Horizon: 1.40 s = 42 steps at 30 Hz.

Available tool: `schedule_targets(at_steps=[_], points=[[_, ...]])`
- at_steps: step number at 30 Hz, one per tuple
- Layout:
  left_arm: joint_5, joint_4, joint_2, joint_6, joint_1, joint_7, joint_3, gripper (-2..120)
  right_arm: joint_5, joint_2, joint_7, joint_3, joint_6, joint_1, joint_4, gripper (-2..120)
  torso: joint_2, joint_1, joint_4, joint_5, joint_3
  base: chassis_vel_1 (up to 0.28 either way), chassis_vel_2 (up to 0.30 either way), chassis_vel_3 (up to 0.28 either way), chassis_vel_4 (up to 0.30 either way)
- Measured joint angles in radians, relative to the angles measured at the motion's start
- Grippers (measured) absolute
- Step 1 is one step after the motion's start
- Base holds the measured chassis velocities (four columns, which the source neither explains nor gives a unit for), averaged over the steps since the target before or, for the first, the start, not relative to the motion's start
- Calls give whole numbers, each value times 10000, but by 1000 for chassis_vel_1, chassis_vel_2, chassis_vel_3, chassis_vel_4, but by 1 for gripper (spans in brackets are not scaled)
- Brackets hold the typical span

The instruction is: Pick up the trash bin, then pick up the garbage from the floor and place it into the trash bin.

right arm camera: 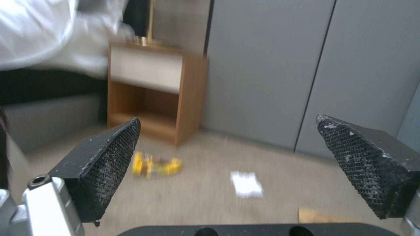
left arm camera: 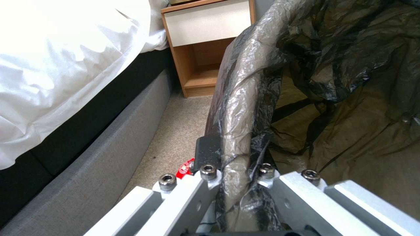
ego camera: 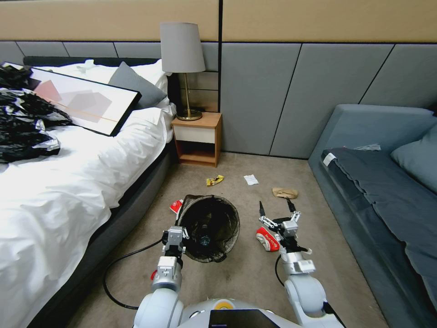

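Observation:
The trash bin (ego camera: 214, 225), lined with a black bag, is tilted toward me above the carpet. My left gripper (ego camera: 180, 233) is shut on its near-left rim; in the left wrist view the bagged rim (left arm camera: 238, 131) runs between the fingers (left arm camera: 205, 154). My right gripper (ego camera: 276, 207) hovers open to the right of the bin, over a red-and-white packet (ego camera: 267, 239). Garbage lies on the floor: another red-and-white packet (ego camera: 176, 206) beside the bin, a yellow wrapper (ego camera: 215, 180), a white paper scrap (ego camera: 251, 179) and a brown paper bag (ego camera: 285, 193). The right wrist view shows wide-apart pads (right arm camera: 109, 164) framing the wrapper (right arm camera: 157, 165) and scrap (right arm camera: 246, 184).
A bed (ego camera: 68, 191) with white sheets borders the left, carrying glossy black bags (ego camera: 22, 123) and a framed picture (ego camera: 86, 100). A wooden nightstand (ego camera: 198, 139) with a lamp (ego camera: 183, 68) stands at the wall. A grey sofa (ego camera: 382, 191) closes the right. A black cable (ego camera: 114, 273) loops out from my left arm, above the carpet.

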Motion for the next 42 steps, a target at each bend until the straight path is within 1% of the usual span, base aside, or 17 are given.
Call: schedule_targets(at_steps=[2,6,8,9,10,13,14,16,17,20,21,24,26,32,34,37,42], points=[[5,1,-3,0,8,-1,-1,0,232,-195,6,-72,-405,175,-359,100,0,0,-1,0,0,0,0,0,0],[6,1,-10,-1,2,-2,3,0,395,-333,8,-133,-733,350,-662,100,0,0,0,1,0,0,0,0,0],[17,0,-12,-6,10,-1,23,0,624,-508,9,-209,-1457,612,-1075,100,0,0,0,0,0,0,0,0,0],[17,0,-12,-6,10,-1,23,0,624,-508,9,-209,-1457,612,-1075,100,0,0,0,0,0,0,0,0,0],[23,-4,-13,-8,15,-1,23,0,699,-549,-35,-228,-1722,684,-1219,100,0,0,1,0,0,0,0,0,0],[34,-24,-14,-12,32,0,19,0,761,-606,-405,-226,-2389,834,-1618,100,0,0,0,-1,0,0,0,0,0],[34,-24,-14,-12,32,0,19,0,761,-606,-405,-226,-2389,834,-1618,100,0,0,0,-1,0,0,0,0,0],[42,-37,-16,-34,44,3,17,0,515,-629,-655,-191,-2898,972,-2108,100,0,0,1,1,0,0,0,0,0],[42,-37,-16,-34,44,3,17,0,515,-629,-655,-191,-2898,972,-2108,100,0,0,1,1,0,0,0,0,0],[46,-52,-19,-77,47,11,15,0,366,-678,-1017,-134,-3541,1105,-2574,100,0,0,0,0,0,0,0,0,0],[46,-52,-19,-77,47,11,15,0,366,-678,-1017,-134,-3541,1105,-2574,100,0,0,0,0,0,0,0,0,0],[45,-61,-19,-90,42,11,17,0,342,-761,-1232,-97,-3949,1280,-2979,100,0,0,1,0,0,0,0,0,0],[44,-61,-14,-95,42,9,17,0,335,-797,-1294,-87,-4025,1339,-3113,100,0,0,-1,-1,0,0,0,0,0],[41,-93,-4,-103,47,7,37,0,207,-834,-1564,-57,-4185,1764,-4158,100,0,1,1,0,0,0,0,0,0],[45,-102,-2,-103,66,7,43,0,161,-836,-1650,-51,-4178,1833,-4345,100,0,0,0,0,0,0,0,0,0],[70,-124,-9,-113,125,3,29,0,12,-848,-1809,-6,-4055,2101,-5016,100,0,1,-1,0,1,0,0,0,0],[101,-125,-35,-124,147,-2,29,0,-57,-833,-1894,35,-3898,2373,-5425,100,0,0,1,0,0,0,0,0,0]])
